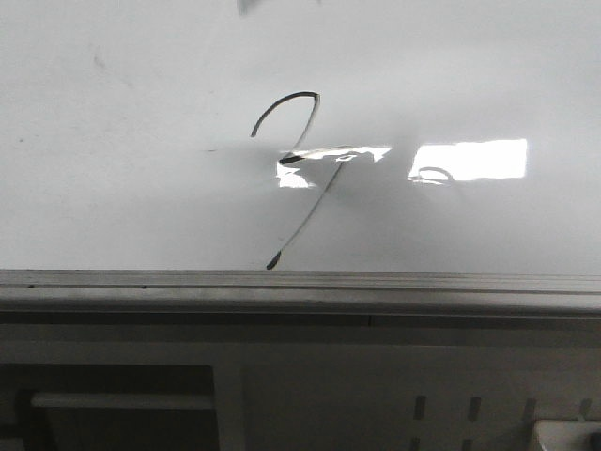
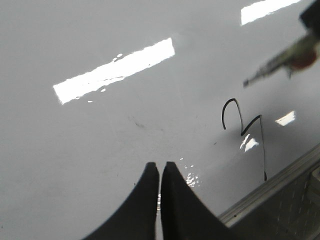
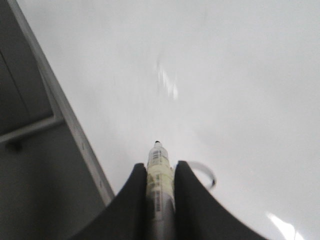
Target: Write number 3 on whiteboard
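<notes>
The 3 (image 1: 302, 169) is a thin black marker line on the whiteboard (image 1: 122, 188). It starts with a small arch at the top, bends back at a sharp kink in the middle, then runs as a long slanted tail down to a dark dot just above the board's near edge rail. The shape reads as a rough, angular 3. From the left wrist view the 3 (image 2: 245, 132) shows the same arch, kink and straight tail ending in a dot near the rail. The whiteboard (image 2: 75, 150) is large, flat, glossy and white, with faint specks, bright rectangular glare patches and a grey metal rail.
</notes>
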Robot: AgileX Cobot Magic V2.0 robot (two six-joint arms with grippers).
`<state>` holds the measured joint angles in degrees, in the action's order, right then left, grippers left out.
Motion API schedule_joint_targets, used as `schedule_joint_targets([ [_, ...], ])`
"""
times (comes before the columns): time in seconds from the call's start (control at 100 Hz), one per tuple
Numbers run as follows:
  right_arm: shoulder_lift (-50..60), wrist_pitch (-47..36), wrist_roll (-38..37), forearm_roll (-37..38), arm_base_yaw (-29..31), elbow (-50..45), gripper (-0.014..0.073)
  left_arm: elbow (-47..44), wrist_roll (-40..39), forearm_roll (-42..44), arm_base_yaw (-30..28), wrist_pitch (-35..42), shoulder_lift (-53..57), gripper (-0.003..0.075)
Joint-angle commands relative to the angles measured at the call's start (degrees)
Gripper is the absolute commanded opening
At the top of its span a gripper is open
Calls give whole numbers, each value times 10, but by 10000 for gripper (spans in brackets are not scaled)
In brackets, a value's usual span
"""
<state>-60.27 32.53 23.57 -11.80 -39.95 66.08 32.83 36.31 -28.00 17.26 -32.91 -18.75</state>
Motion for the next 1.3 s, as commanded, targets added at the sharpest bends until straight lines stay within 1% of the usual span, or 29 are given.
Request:
schedule_joint_targets([
  [0.0, 34, -17, 5, 8, -11, 65, -54, 21, 16, -38, -1, 48, -15, 36],
  [0.06, 35, 8, 5, 11, -15, 87, -54, 37, 50, -60, -1, 35, -29, 140],
  [0.07, 35, 14, 5, 11, -15, 88, -54, 41, 57, -65, -1, 31, -34, 190],
  [0.09, 35, 18, 7, 11, -15, 89, -54, 46, 67, -74, -1, 22, -39, 227],
  [0.1, 34, 22, 7, 11, -15, 89, -54, 51, 72, -80, -1, 17, -44, 265],
  [0.12, 32, 29, 9, 11, -15, 89, -54, 57, 76, -87, -1, 12, -50, 302],
  [0.13, 32, 32, 9, 11, -15, 88, -54, 62, 80, -93, -1, 5, -56, 338],
  [0.17, 26, 53, 19, 11, -16, 86, -54, 81, 88, -113, -1, -17, -76, 431],
  [0.2, 20, 70, 30, 11, -19, 85, -54, 95, 95, -122, -1, -33, -90, 465],
  [0.22, 15, 83, 38, 11, -22, 84, -54, 107, 109, -133, -1, -56, -101, 496],
  [0.24, 11, 95, 46, 10, -27, 84, -54, 118, 126, -144, -1, -75, -111, 507],
  [0.25, 9, 99, 50, 10, -29, 84, -54, 122, 126, -144, -1, -75, -114, 507],
  [0.27, 4, 110, 62, 5, -36, 84, -54, 132, 151, -158, 1, -97, -124, 505],
  [0.33, -11, 135, 101, 3, -65, 84, -54, 160, 202, -188, 17, -130, -148, 477],
  [0.41, -24, 144, 142, 3, -111, 84, -54, 185, 232, -209, 40, -156, -175, 433],
  [0.49, -35, 124, 176, 3, -155, 84, -54, 203, 245, -207, 63, -187, -205, 386],
  [0.58, -40, 88, 183, 3, -185, 84, -54, 212, 245, -207, 88, -209, -239, 351],
  [0.68, -40, 65, 183, 3, -194, 86, -54, 215, 245, -208, 105, -220, -265, 333],
  [0.78, -40, 62, 183, 3, -195, 88, -55, 215, 245, -210, 116, -223, -282, 333],
  [0.88, -40, 64, 183, -14, -195, 88, -55, 215, 245, -210, 126, -223, -296, 333],
  [0.99, -40, 64, 183, -28, -195, 88, -55, 215, 245, -209, 131, -223, -312, 333],
  [1.22, -40, 66, 183, -28, -195, 88, -55, 215, 245, -209, 131, -214, -329, 333],
  [1.27, -40, 66, 183, -28, -195, 88, -55, 215, 245, -209, 131, -208, -329, 323],
  [1.29, -40, 66, 183, -28, -195, 88, -55, 215, 245, -209, 131, -205, -329, 307],
])
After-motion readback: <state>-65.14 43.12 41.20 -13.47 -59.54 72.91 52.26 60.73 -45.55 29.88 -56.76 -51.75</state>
